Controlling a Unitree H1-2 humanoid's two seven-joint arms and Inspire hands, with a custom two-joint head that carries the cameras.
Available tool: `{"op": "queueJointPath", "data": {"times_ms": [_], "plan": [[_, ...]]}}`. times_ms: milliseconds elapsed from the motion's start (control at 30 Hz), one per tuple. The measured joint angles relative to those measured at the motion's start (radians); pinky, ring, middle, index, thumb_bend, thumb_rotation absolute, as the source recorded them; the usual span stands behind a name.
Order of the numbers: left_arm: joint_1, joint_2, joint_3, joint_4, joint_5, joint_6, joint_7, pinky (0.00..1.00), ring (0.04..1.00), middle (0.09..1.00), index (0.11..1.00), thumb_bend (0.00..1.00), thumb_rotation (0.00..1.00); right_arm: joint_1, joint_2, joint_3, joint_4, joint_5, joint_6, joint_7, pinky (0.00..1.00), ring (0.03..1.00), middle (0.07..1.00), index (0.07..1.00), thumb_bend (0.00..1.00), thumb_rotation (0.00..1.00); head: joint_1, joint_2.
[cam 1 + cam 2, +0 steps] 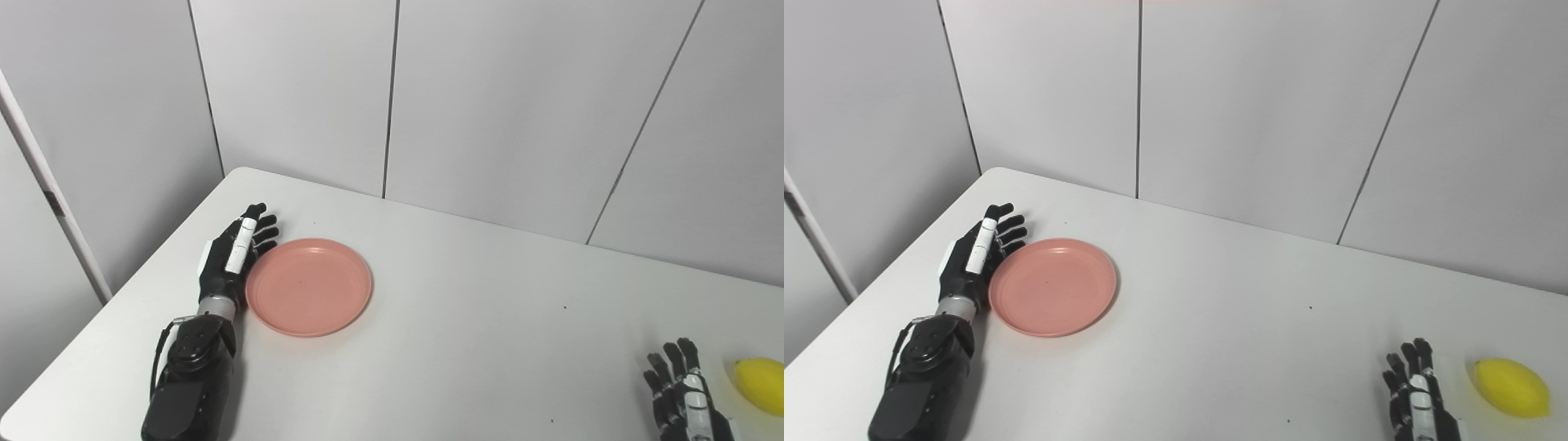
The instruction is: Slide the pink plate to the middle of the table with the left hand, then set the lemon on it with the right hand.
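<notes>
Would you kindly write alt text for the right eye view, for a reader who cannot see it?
The left hand, fingers extended, rests against the left rim of an empty pink plate on a white table. At lower right, the open right hand waits beside a lemon.

Pink plate, yellow lemon, white table, pale grey wall panels, black-and-white hands.
</notes>
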Motion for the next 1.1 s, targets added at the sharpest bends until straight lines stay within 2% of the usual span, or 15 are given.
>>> {"op": "queueJointPath", "data": {"times_ms": [567,1100], "plan": [[0.012,-0.013,-0.022,-0.063,0.008,0.079,0.000,0.71,0.717,0.717,0.748,1.00,0.81,0.000,0.004,0.001,-0.002,0.001,0.000,-0.002,1.00,0.972,0.995,1.000,0.64,0.78,-0.003,0.000],[0.015,-0.032,-0.047,-0.101,0.009,0.124,0.000,0.72,0.716,0.730,0.733,1.00,0.77,0.001,0.009,0.003,-0.003,0.003,0.000,-0.004,1.00,0.974,0.998,1.000,0.62,0.75,-0.008,0.002]]}}
